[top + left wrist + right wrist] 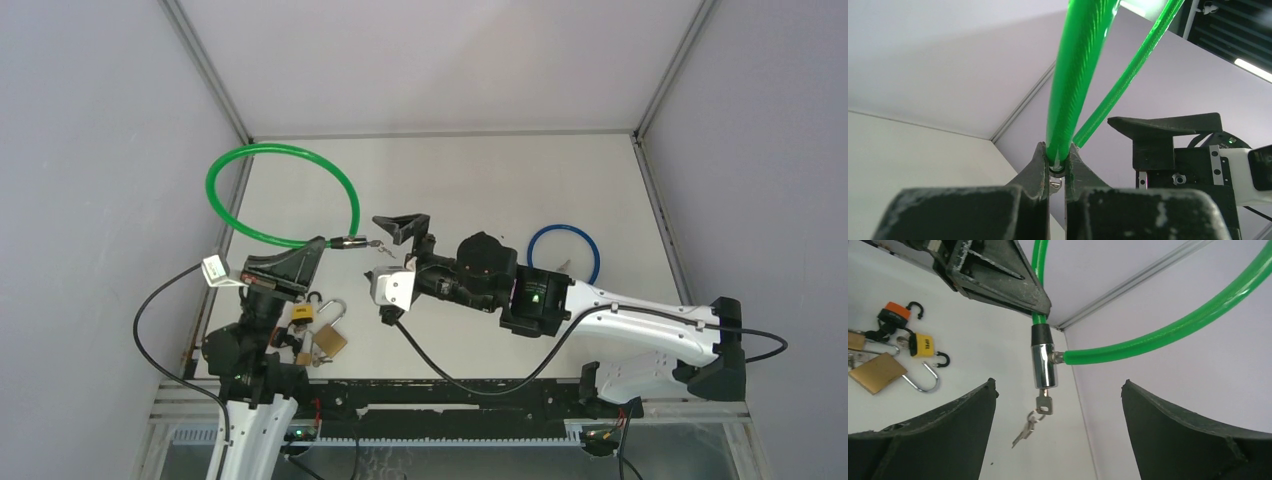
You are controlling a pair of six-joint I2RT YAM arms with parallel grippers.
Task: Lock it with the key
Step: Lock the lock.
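Tabletop (pixel 480 180) is plain white, closed in by pale grey walls (pixel 100 150); lettering on the small yellow padlock (pixel 923 344) is too small to read. The left end effector (pixel 1055 150) pinches the green plastic-coated cable lock (pixel 1168 336) beside its chrome cylinder (pixel 1043 365), above the tabletop. The right end effector (pixel 1059 384) is spread wide, facing the silver key (pixel 1044 404) in that cylinder.

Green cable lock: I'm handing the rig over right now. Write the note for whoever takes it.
Left end effector: shut on the cable next to the barrel, holding it up.
Right end effector: open, fingers either side of the key, touching nothing.
Done: cable end in barrel, key inserted.
Left: can't tell whether it's turned; check, then probably turn and pull it.
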